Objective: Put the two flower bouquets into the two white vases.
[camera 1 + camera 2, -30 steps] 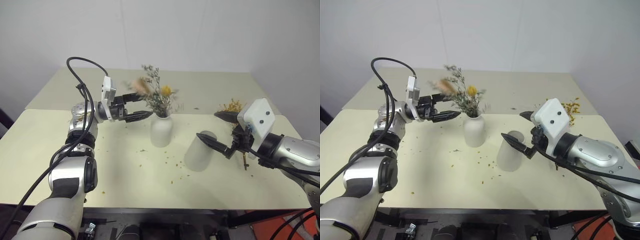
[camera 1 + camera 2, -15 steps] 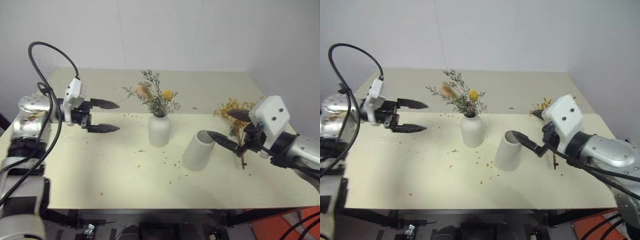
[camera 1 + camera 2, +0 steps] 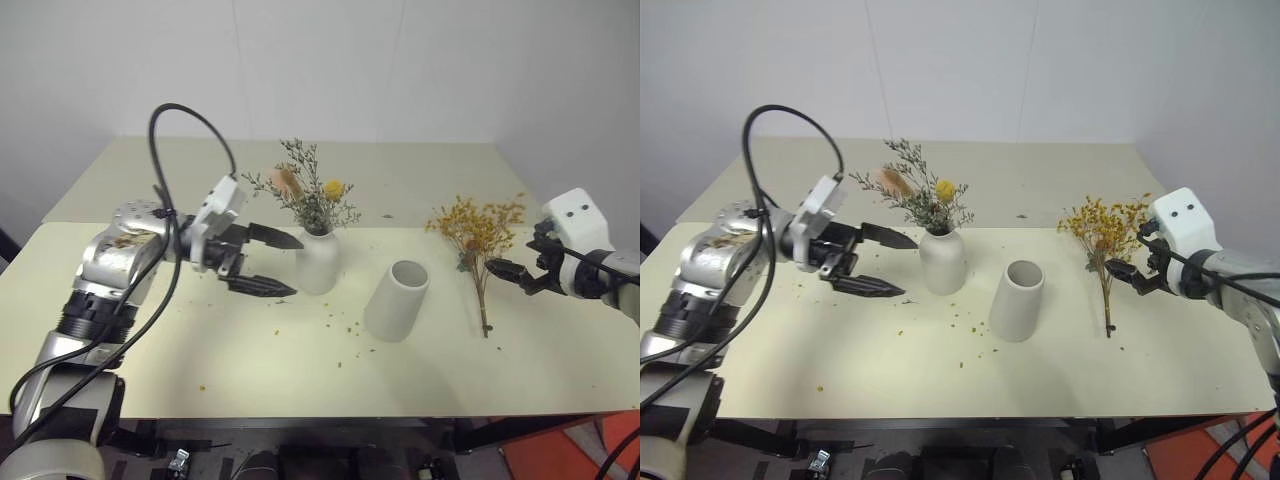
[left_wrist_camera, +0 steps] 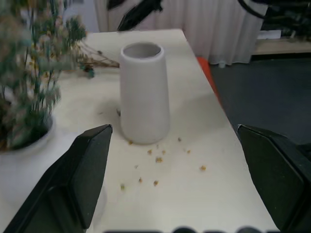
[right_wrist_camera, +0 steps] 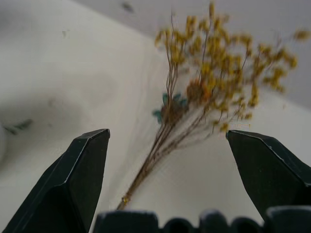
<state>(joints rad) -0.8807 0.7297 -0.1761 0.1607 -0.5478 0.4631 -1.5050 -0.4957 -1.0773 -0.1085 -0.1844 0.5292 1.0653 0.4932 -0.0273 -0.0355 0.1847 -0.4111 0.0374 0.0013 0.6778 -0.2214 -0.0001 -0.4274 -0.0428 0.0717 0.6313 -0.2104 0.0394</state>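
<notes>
No writing or labels can be read on either white vase. The left claw (image 3: pixel 268 263) is held apart beside the bottle vase (image 3: pixel 320 262). The right claw (image 3: pixel 510 271) is spread, empty, beside the yellow bouquet (image 3: pixel 477 232) on the surface (image 3: pixel 250 350).

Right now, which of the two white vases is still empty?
The plain wide-mouthed cylinder vase is empty; its open mouth shows nothing inside. The bottle-shaped vase to its left already holds the grey-green sprig bunch. The yellow-orange bouquet lies on the table.

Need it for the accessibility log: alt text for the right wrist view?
Open right gripper faces the yellow-orange bouquet lying flat on the pale table, blossoms away from the camera, stem ends nearest. The bouquet is not held.
</notes>
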